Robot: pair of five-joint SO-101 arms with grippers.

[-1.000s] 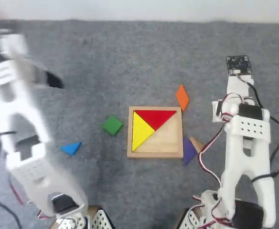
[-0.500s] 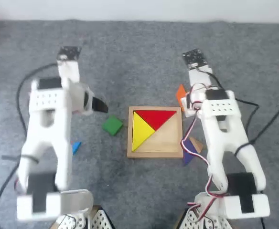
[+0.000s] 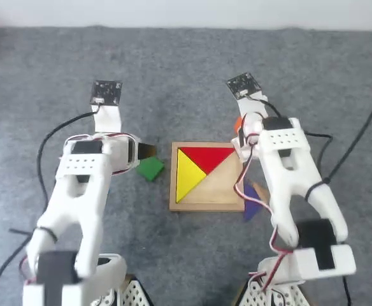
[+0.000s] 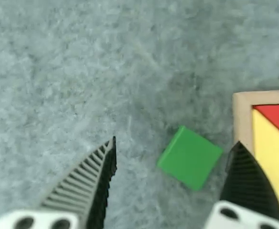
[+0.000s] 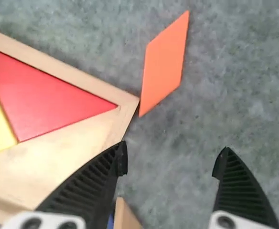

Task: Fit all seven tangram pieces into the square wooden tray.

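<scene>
Beneath the wide-open left hand (image 4: pixel 175 143) lies a green square (image 4: pixel 189 163); right hand (image 5: pixel 174 148) (less wide) by orange parallelogram (image 5: pixel 164 62)

My left arm (image 3: pixel 78 191) and right arm (image 3: pixel 294 172) are white plastic shells. Rows of small round holes (image 3: pixel 84 164) cross them, and black motor blocks (image 3: pixel 55 264) sit far behind the hand. My left gripper (image 4: pixel 175 143) and right gripper (image 5: pixel 174 148) have black, ribbed, pointed fingers on white bases with screw holes. A dark circuit board (image 3: pixel 106 92) rides by each wrist. A black cable (image 3: pixel 44 150) and thin red and white wires (image 3: pixel 248 137) trail back.
</scene>
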